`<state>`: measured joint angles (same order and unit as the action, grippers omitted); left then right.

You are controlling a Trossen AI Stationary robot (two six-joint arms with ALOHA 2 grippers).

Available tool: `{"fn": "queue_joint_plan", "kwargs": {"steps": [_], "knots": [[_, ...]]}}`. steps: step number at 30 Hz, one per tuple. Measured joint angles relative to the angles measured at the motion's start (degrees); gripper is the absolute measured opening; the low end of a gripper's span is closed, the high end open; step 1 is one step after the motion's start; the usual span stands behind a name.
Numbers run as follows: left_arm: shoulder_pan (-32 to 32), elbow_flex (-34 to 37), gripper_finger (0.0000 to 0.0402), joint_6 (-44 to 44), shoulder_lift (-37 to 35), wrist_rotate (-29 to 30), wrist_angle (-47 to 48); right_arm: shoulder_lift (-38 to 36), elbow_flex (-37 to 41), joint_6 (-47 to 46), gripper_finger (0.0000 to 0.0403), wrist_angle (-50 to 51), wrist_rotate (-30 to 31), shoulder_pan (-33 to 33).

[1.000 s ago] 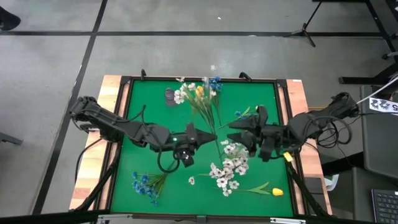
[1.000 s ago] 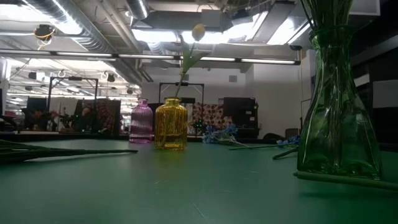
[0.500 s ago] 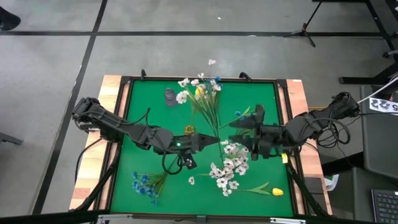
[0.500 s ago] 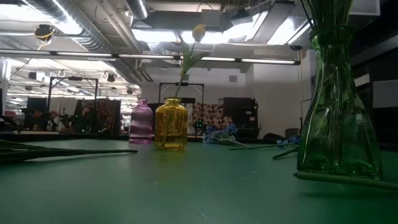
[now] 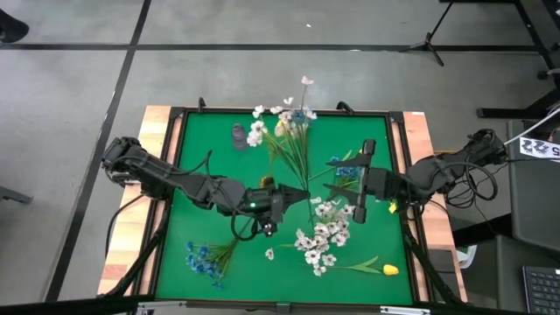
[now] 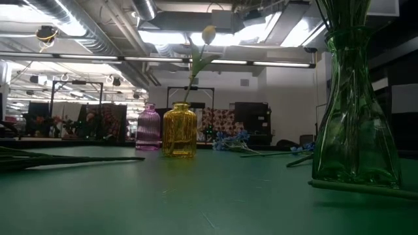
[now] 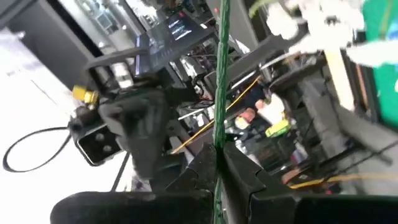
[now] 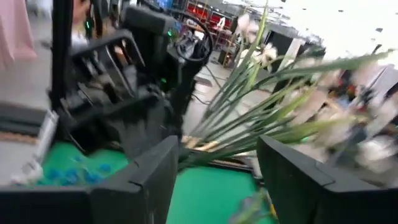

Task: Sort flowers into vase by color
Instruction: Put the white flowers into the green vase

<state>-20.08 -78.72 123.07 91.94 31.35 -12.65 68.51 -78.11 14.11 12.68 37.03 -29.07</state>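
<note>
The left hand reaches high across the green counter, pinched shut on thin green stems just beside the green vase. The right hand, turned sideways with fingers spread wide, hovers just right of that vase, while the left hand's mixed flowers fan toward the counter's far edge.

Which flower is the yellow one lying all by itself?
Find the green table from above and go to its near right corner. The yellow bud lies flat there on its stem, just right of the white blossoms; it is the only yellow flower lying down.
</note>
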Motion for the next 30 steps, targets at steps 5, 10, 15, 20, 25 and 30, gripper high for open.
{"fn": "queue_joint_plan", "kwargs": {"steps": [5, 10, 15, 20, 25, 30], "knots": [[1.5, 0.0, 0.0006, 7.6, 0.0, -0.2, 0.0, 0.3, 0.0, -8.9, 0.0218, -0.7, -2.1, 1.1], [2.6, 0.0, 0.0006, 12.5, 0.0, -1.7, -0.1, 0.7, 0.0, -12.6, 0.0218, -2.0, -5.0, 2.6], [3.0, 0.0, 0.0006, 15.3, 0.0, -1.7, -1.4, 1.1, 0.0, -12.8, 0.0218, -1.8, -6.2, 4.1], [2.9, 0.0, 0.0006, 16.0, -0.1, -2.1, -3.8, 2.0, 0.0, -12.8, 0.0218, -1.6, -6.7, 5.6], [2.9, 0.0, 0.0006, 16.6, -0.1, -2.7, -3.4, 3.0, 0.0, -13.8, 0.0218, -2.0, -8.3, 7.3], [3.3, 0.0, 0.0006, 16.8, -0.1, -2.8, -3.4, 3.6, 0.0, -15.1, 0.0218, -1.7, -11.0, 9.4]]}}
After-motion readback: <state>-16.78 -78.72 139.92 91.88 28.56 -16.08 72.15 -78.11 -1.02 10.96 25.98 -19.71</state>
